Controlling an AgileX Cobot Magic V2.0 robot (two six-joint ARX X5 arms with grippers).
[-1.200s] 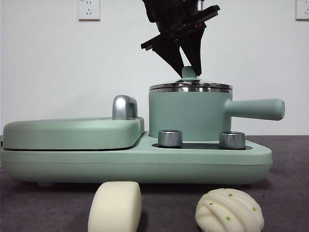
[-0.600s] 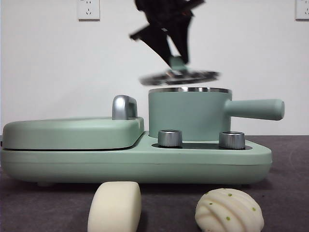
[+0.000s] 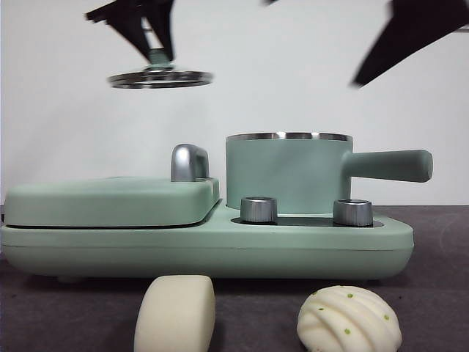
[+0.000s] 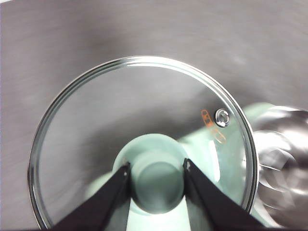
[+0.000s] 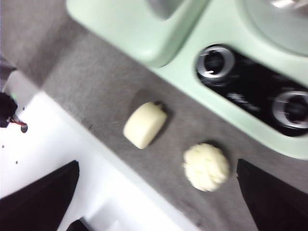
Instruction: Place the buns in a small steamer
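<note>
**Op:** Holding the lid [image 3: 160,78] up in the air with my left gripper [image 4: 157,169]. Jaws are pinched on the green knob [image 4: 157,180], one on each side. In the front view the lid hangs high, above the flat griddle lid [image 3: 110,202], well off to the side of the small steamer [image 3: 287,174].

**Eng:** Steamer open then?

**Op:** Yes. Steel rim is bare on top, nothing sitting on it. The pot stands upright on the mint-green base [image 3: 205,249], straight handle [image 3: 388,165] sticking out sideways. Can't see inside it from the front view.

**Eng:** Buns?

**Op:** Both on the grey table [image 3: 440,293], in front of the base, apart from each other. Smooth bun [image 3: 174,313] sits below the griddle side, ridged bun [image 3: 349,320] with green specks sits below the two steel dials [image 3: 258,209]. My right wrist view shows the same pair: smooth bun [image 5: 144,125] and ridged bun [image 5: 206,166], neither touching the base.

**Eng:** Right gripper?

**Op:** My right gripper [image 5: 159,202] is up high above the buns, nothing in it. Jaws are spread wide, one at each lower corner of its wrist view. In the front view it shows as a blurred dark shape [image 3: 410,37] at the top corner over the handle.

**Eng:** Lid level?

**Op:** Roughly flat, slight tilt. Edge is a bit blurred.
</note>
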